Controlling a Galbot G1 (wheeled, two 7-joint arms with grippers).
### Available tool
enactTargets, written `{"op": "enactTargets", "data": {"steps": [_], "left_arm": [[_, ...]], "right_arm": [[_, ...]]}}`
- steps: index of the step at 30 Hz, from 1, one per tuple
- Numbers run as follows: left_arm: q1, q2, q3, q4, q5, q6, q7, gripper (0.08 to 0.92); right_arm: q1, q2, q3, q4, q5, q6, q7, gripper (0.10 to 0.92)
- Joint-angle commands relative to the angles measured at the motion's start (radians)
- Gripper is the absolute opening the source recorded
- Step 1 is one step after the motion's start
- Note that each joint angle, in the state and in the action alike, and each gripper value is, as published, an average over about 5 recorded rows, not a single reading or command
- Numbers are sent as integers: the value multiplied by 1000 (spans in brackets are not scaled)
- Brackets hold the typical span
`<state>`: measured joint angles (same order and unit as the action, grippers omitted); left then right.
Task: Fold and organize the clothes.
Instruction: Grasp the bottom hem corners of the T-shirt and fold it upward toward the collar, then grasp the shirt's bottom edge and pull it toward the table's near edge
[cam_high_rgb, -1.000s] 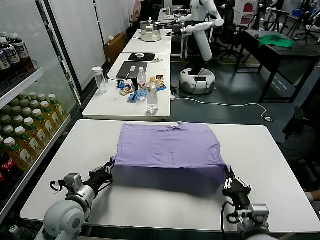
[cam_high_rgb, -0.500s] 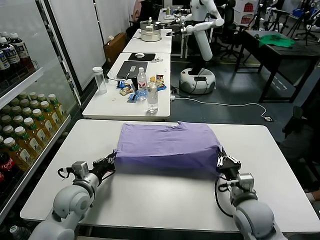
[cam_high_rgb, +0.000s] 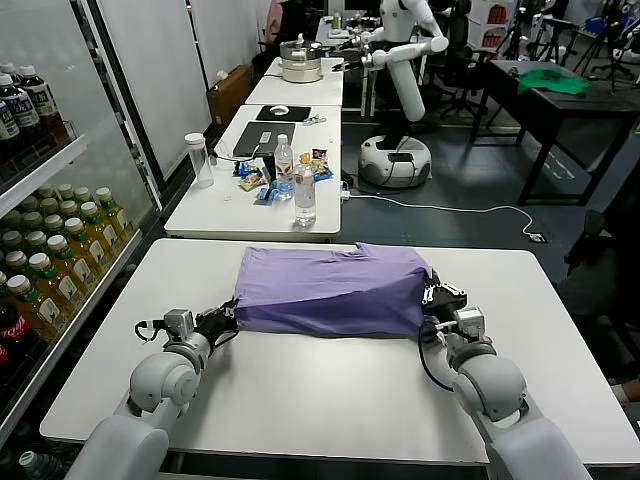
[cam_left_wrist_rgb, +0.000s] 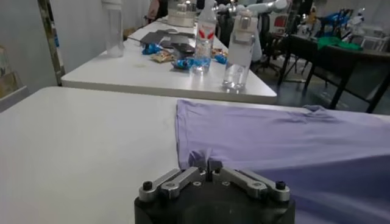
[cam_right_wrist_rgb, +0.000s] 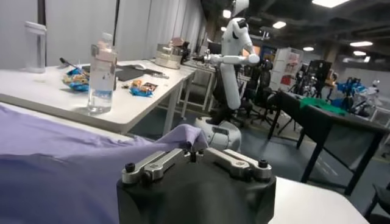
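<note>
Left gripper (cam_high_rgb: 228, 316) and right gripper (cam_high_rgb: 432, 297) each pinch a corner of the purple shirt (cam_high_rgb: 330, 290) mid-table (cam_high_rgb: 300, 400); thin limp fabric, sags between grips, so hold the hem corners

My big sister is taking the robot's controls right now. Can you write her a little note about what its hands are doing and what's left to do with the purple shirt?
Left gripper: shut on the near left corner of the T-shirt.
Right gripper: shut on the shirt's near right corner.
The shirt lies on the white table, near edge carried up over its far part.
Done: the first fold is partly made.
Left: lay the edge down, let go, finish folding and tidy it.
</note>
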<state>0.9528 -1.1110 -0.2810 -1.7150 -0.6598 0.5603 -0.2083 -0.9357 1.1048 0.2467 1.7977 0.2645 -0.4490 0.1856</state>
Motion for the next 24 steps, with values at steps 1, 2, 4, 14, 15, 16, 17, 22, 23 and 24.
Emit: {"op": "enactTargets", "data": {"steps": [1,2,4,14,15,16,17,22,23,24], "left_arm": [[-26,-7,14,47,20,0,1,172],[-26,-10,14,46,23,0,1,206],[-24,-16,13,43,30,-1,-2,249],[82,-26,-21,-87,40,-1,-24,551],[96,-29,-24,-98,41,-1,-26,577],[109,-32,-26,-107,42,0,-30,603],[119,-35,-28,-115,42,0,-33,638],[137,-55,-26,-112,41,3,-48,770],[134,-59,-24,-106,41,4,-51,793],[130,-63,-21,-98,45,6,-55,806]], "right_arm": [[48,-1,-21,-58,-16,-32,-1,236],[40,0,-18,-53,-13,-37,-2,270],[18,-1,-7,-32,-7,-44,-6,322],[-215,-2,132,121,22,-75,-4,616],[-236,-2,148,133,29,-79,-4,642],[-253,-2,161,142,38,-84,-2,668],[-266,-2,172,144,49,-88,-1,702],[-279,2,200,103,122,-110,6,805],[-277,2,201,93,134,-113,6,815],[-274,3,200,84,148,-116,6,819]]}}
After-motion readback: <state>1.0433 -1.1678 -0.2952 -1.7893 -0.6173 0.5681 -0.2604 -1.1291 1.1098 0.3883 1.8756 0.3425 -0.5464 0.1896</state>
